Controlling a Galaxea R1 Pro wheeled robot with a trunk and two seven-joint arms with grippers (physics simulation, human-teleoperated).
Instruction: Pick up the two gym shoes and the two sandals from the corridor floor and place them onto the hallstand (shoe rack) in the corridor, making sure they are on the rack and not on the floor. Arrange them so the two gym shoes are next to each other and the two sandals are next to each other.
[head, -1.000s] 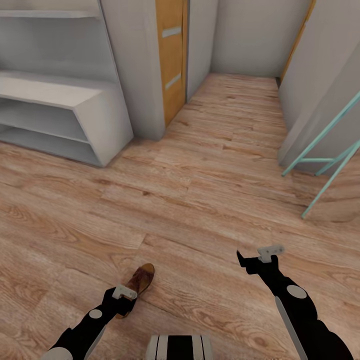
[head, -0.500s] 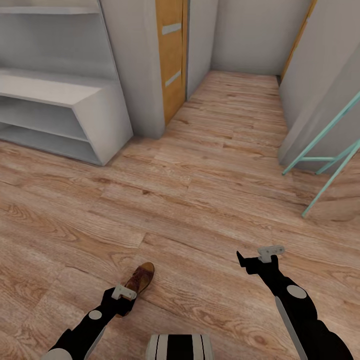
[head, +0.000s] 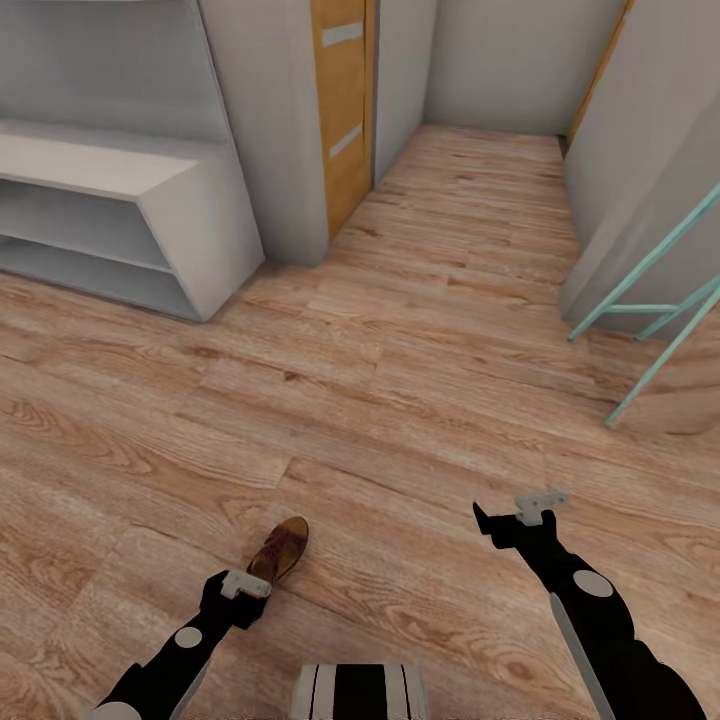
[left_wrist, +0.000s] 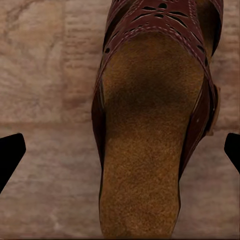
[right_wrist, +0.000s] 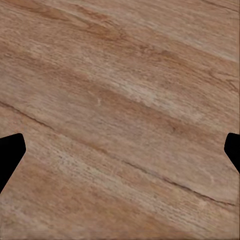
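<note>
One dark brown strappy sandal (head: 281, 547) with a tan footbed lies on the corridor floor (head: 400, 380) just ahead of my left gripper (head: 245, 592). In the left wrist view the sandal (left_wrist: 150, 125) runs lengthwise between the two spread black fingertips (left_wrist: 11, 155), which are apart from it; that gripper (left_wrist: 120, 155) is open above its heel end. My right gripper (head: 508, 520) hangs open over bare planks, and the right wrist view has this gripper (right_wrist: 120, 152) with nothing between its tips. The hallstand (head: 150, 200), pale grey-white with two open tiers, stands at the far left. The gym shoes are out of view.
An orange-brown door (head: 342, 110) sits in the grey wall beside the hallstand. The corridor runs on ahead towards the far wall. A mint-green slanted frame (head: 650, 300) leans at the right by a grey wall. The robot's base (head: 358, 692) is at the lower edge.
The whole head view has shifted, so the camera moved. More of the sandal shows beyond the left gripper, which has drawn back slightly. The right arm holds its pose.
</note>
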